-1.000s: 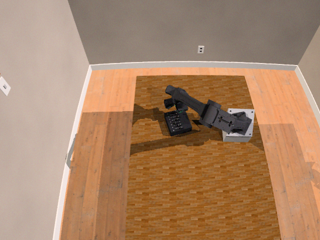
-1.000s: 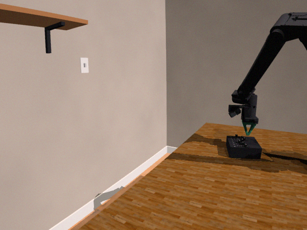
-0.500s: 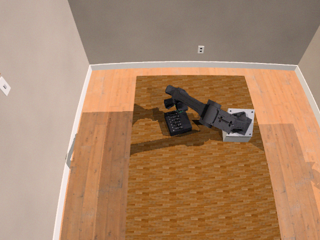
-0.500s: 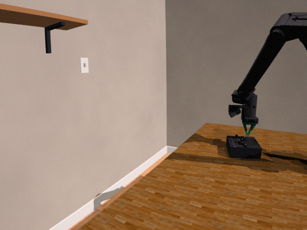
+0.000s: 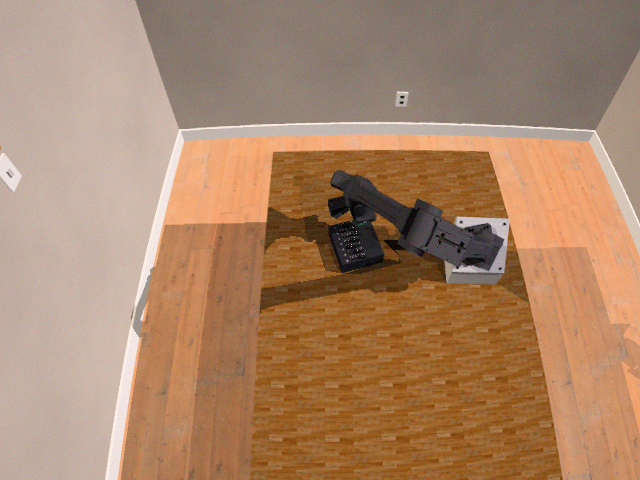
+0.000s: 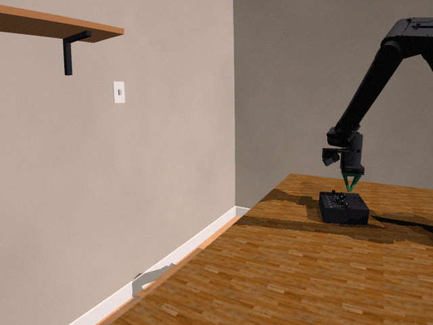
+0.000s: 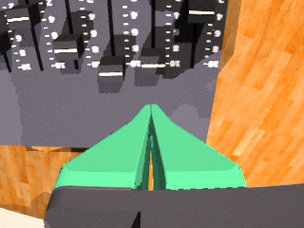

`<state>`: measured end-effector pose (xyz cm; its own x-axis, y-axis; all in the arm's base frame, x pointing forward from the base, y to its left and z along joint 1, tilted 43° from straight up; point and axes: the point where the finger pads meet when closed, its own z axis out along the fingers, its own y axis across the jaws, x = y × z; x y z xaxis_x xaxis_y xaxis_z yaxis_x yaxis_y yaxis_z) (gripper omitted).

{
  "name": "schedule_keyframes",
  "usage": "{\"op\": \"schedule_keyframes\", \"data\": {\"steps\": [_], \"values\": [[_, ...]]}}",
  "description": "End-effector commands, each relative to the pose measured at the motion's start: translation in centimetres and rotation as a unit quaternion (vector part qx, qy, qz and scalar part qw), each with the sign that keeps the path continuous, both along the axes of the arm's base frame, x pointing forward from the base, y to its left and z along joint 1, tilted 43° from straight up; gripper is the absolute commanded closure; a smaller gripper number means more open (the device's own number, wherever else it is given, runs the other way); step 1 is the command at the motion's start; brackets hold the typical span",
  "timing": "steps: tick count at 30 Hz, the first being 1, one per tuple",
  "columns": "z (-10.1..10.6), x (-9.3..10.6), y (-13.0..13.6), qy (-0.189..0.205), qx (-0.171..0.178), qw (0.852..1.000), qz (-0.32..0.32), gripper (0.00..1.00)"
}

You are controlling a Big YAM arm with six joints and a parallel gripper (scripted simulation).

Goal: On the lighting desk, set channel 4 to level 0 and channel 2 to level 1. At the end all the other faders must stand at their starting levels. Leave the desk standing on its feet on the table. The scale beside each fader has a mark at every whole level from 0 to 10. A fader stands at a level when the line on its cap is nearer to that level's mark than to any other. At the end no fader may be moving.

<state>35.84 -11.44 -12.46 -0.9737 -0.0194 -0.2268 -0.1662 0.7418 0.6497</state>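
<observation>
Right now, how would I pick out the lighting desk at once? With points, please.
On the wooden table (image 5: 392, 361) (image 6: 279, 265), look below the green fingertips of the gripper (image 5: 362, 223) (image 6: 349, 189) (image 7: 150, 105). The lighting desk (image 5: 368, 246) (image 6: 346, 216) (image 7: 95, 106) is the dark box there, unlike the pale arm base (image 5: 473, 277), topped with slotted faders.

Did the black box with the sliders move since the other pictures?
No. The black box sits just as far from the white block in the top view as before.
</observation>
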Motion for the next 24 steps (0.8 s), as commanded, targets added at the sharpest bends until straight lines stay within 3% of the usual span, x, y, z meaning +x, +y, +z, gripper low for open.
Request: {"op": "schedule_keyframes", "data": {"steps": [1, 24], "values": [[-0.3, 1.9, -1.1, -0.015, -0.011, 1.0, -0.002, 1.0], [-1.4, 0.4, 1.0, 0.0, 0.0, 1.0, 0.002, 1.0]]}}
